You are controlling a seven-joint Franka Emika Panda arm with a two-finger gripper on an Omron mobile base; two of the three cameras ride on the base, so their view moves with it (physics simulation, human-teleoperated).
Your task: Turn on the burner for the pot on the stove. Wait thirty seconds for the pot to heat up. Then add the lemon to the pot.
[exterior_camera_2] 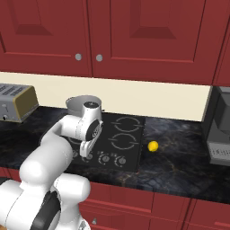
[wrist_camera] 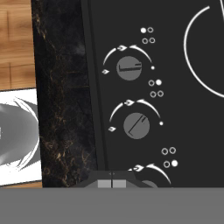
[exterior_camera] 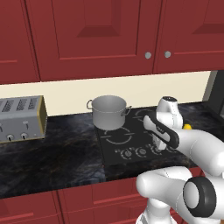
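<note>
1. The pot (exterior_camera: 109,112) stands upright on the back left ring of the stove (exterior_camera: 131,139). It is grey and shiny, with a small loop handle on each side.
2. The stove is flat and black, set into the dark surface (exterior_camera: 52,157). A row of round knobs (exterior_camera: 141,152) runs along its front edge, close to the front rim of the surface.
3. In the hand view, two full knobs show. The upper knob (wrist_camera: 129,68) has its line lying flat across. The knob in the middle (wrist_camera: 136,125) has its line tilted. A third knob peeks out just past the gripper's tips.
4. The lemon (exterior_camera_2: 153,146) lies on the surface just beside the right edge of the stove. It is well apart from the pot. There is bare surface around the lemon.
5. A silver toaster (exterior_camera: 21,119) sits far to the left on the surface, well apart from the pot. There is a wide stretch of bare surface between them.
6. Red cabinets (exterior_camera_2: 112,36) hang above the stove, high over the pot.
7. The gripper (wrist_camera: 112,183) hangs over the front of the stove, above the row of knobs. Its two tips are pressed together with nothing between them. I cannot tell if the tips touch the knob under them.
8. The white arm reaches from the front over the knobs, near the front right of the pot but not touching it.
</note>
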